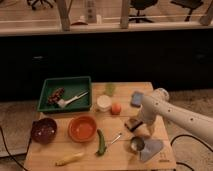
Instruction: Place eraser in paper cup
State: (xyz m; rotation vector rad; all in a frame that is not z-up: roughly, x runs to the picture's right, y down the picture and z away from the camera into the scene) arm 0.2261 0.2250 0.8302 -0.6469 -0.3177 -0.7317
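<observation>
- Reaching in from the right over the light wooden table (pixel 50 152): white robot arm (pixel 177 114), with its light two-finger gripper (pixel 135 123) lowered near the table's right-middle.
- Sitting right at the gripper's tip: small rectangular eraser with blackish top and tan base (pixel 132 124) (held or merely touched, cannot tell; how far apart the jaws stand, cannot tell either).
- Standing well apart from the eraser, up and to its left: short white paper cup (pixel 104 103), with a small round orange fruit (pixel 116 108) just beside it.
- Lying behind the arm near the far right edge: blue rectangular sponge (pixel 136 98).
- Resting in front of the gripper: small metal cup (pixel 136 144) touching a grey-blue cloth (pixel 151 148).
- Occupying the left side: green rectangular plastic tray (pixel 66 92), orange round bowl (pixel 82 128), dark maroon bowl (pixel 43 130), green pepper (pixel 101 143), yellow banana (pixel 69 159).
</observation>
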